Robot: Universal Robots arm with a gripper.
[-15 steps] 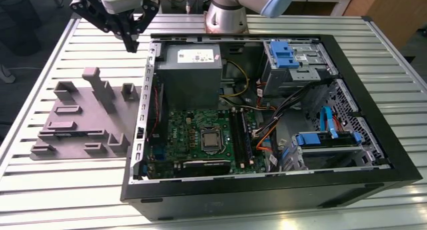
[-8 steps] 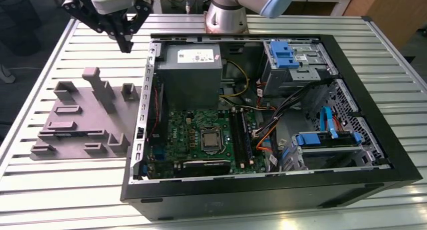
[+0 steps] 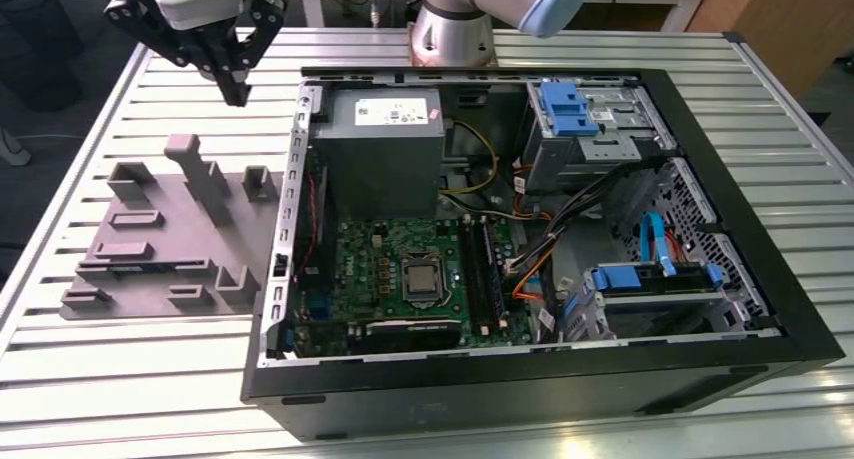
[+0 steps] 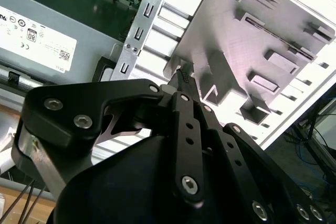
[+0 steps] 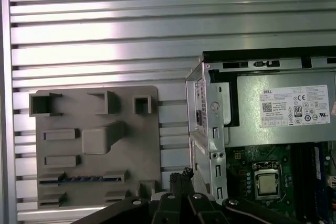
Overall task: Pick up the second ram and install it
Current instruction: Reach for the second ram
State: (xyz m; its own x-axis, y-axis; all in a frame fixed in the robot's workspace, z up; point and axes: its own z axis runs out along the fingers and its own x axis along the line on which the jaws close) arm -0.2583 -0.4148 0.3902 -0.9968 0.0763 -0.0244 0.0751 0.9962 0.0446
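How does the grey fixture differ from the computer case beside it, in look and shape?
The grey fixture is a low flat plate with raised blocks and slots; the computer case is a deep black box, open on top. The fixture is smaller than the case. Both rest on the slatted metal table.

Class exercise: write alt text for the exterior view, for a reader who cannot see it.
A robot gripper, shut, hangs above a slatted metal table near a grey fixture. On the exterior view's right lies an open computer case showing a green motherboard.
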